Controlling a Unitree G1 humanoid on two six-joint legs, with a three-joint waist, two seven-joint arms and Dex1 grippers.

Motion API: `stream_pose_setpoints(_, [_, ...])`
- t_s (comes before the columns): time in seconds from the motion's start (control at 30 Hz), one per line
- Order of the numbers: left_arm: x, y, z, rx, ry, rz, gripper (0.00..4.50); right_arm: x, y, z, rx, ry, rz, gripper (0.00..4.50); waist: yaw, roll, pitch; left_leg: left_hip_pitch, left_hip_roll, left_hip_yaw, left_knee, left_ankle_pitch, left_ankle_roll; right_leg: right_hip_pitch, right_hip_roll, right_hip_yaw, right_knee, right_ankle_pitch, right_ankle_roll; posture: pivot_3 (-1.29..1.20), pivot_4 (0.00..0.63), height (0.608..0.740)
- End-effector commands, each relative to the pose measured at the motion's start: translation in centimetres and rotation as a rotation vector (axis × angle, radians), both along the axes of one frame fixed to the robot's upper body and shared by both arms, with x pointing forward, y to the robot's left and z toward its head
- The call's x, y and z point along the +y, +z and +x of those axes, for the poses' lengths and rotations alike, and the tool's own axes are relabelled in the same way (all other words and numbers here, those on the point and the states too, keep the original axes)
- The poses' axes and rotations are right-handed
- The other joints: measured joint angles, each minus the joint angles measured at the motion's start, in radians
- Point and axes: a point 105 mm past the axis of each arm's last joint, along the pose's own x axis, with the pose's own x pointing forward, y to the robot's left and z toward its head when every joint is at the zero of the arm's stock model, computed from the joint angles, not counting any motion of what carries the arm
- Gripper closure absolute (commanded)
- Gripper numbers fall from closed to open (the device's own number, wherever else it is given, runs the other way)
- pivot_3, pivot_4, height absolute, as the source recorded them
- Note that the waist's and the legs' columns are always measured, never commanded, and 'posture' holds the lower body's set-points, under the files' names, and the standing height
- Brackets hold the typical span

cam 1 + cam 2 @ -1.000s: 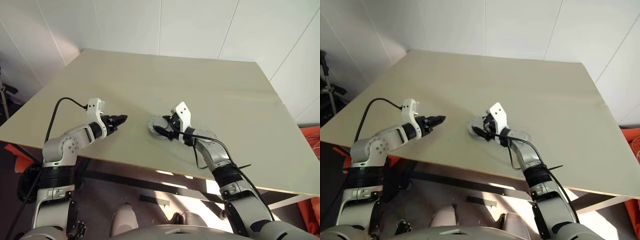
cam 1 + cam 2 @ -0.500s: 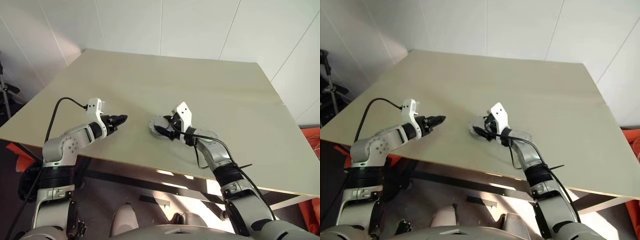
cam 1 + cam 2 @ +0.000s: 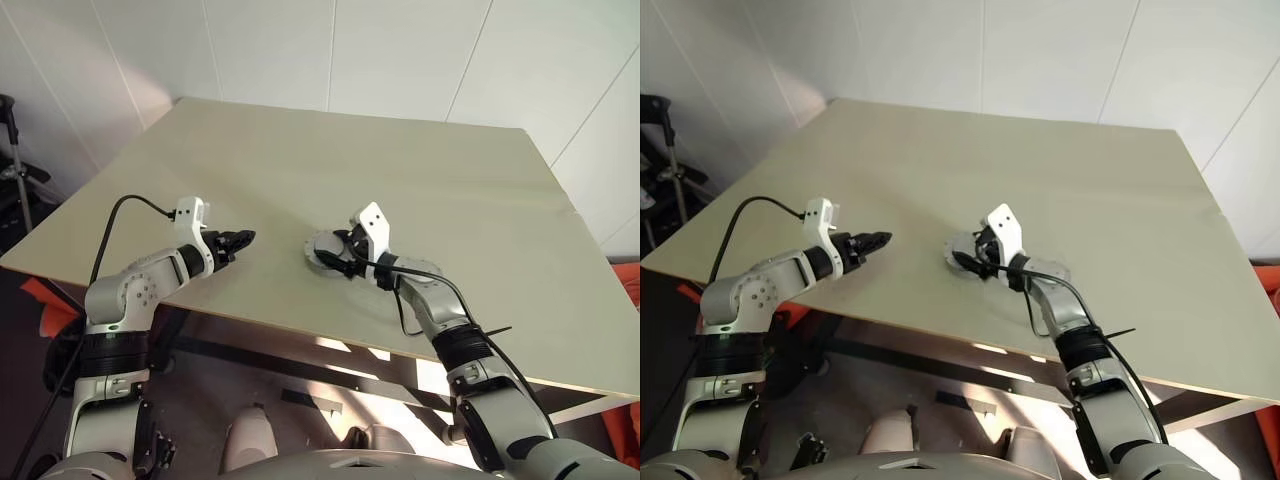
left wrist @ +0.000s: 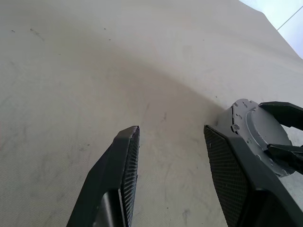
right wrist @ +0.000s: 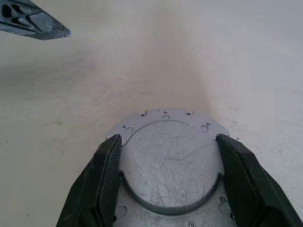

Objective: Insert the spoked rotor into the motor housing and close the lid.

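Right claw [image 3: 322,256] clasps the grey lid [image 5: 165,156] by its rim at mid-bench [image 3: 420,180], apparently steadying it for closing, while the left claw [image 3: 245,238] hovers released and empty to its left.

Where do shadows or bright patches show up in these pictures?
Left eye view: sunlit patches on the floor under the table. Left wrist view: a soft shadow on the table beyond the left gripper. Right wrist view: the grey round part shows fine scratches catching light.
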Motion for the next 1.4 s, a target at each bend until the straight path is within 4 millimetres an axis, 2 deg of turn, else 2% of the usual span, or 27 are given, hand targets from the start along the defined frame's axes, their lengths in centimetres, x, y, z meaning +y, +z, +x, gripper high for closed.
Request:
stream_pose_setpoints(0.03, [-0.4,1.6,0.1,-0.056,-0.021,-0.003,2.21,-4.9,-2.0,0.7,0.064,-0.156,-0.091,1.41,0.003,0.0,0.0,0.0,0.0,0.0,0.0,0.0,0.0,0.001,0.0,0.0,0.0,0.0,0.0,0.0,0.0,0.74])
stream_pose_setpoints(0.27, [-0.5,1.6,0.1,-0.054,-0.025,-0.006,2.21,-6.6,-1.4,0.9,0.057,-0.186,-0.106,1.41,0.026,0.001,0.001,-0.001,-0.002,0.001,0.0,0.0,0.0,0.001,-0.004,0.0,-0.001,-0.001,0.001,0.0,0.0,0.74])
stream_pose_setpoints(0.43, [-0.5,1.5,0.1,-0.053,-0.028,-0.006,2.21,-6.8,-1.2,0.9,0.044,-0.187,-0.107,1.41,0.034,0.001,0.001,-0.002,-0.012,0.001,-0.002,0.0,0.0,0.001,-0.011,0.001,-0.002,-0.002,0.004,0.0,0.0,0.74])
stream_pose_setpoints(0.77, [-0.3,1.5,0.1,-0.052,-0.019,-0.001,2.21,-5.3,-0.2,0.5,0.063,-0.134,-0.011,1.41,0.033,0.0,0.0,-0.009,-0.012,0.0,-0.002,0.001,0.001,0.002,-0.011,0.001,-0.001,0.002,0.005,0.0,0.0,0.74])
stream_pose_setpoints(0.9, [-0.3,1.5,0.1,-0.051,-0.018,-0.001,2.21,-4.4,1.0,-0.5,0.085,-0.053,0.07,1.41,0.033,0.0,0.0,-0.01,-0.012,0.0,-0.002,0.002,0.003,0.001,-0.011,0.001,-0.002,0.002,0.004,0.0,0.0,0.74])
stream_pose_setpoints(1.0, [-0.3,1.5,0.1,-0.05,-0.018,-0.001,2.21,-3.9,1.6,-1.2,0.091,-0.011,0.094,1.41,0.031,0.0,0.0,-0.012,-0.011,0.0,-0.002,0.008,0.01,-0.001,-0.01,0.001,-0.002,0.001,0.005,0.0,0.0,0.74])
stream_pose_setpoints(1.1, [-0.4,1.5,0.1,-0.05,-0.021,-0.002,2.21,-3.5,1.9,-1.3,0.078,-0.006,0.091,1.41,0.025,0.0,0.0,-0.015,-0.011,0.0,-0.001,0.01,0.01,-0.003,-0.009,0.001,-0.002,0.0,0.005,0.0,0.0,0.74])
stream_pose_setpoints(1.3, [-0.5,1.6,0.2,-0.048,-0.028,-0.006,2.21,-3.3,1.2,-1.3,0.064,-0.02,0.021,1.41,0.016,0.0,0.0,-0.016,-0.011,0.0,-0.001,0.007,0.013,-0.004,-0.009,-0.001,-0.002,-0.002,0.008,0.0,0.0,0.74])
stream_pose_setpoints(1.4, [-0.7,1.5,-0.1,-0.032,-0.045,-0.024,2.21,-3.3,1.3,-1.6,0.061,-0.003,0.019,1.41,0.016,0.0,0.0,-0.015,-0.011,0.0,-0.001,0.007,0.013,-0.003,-0.009,-0.001,-0.002,-0.004,0.005,0.0,0.0,0.74])
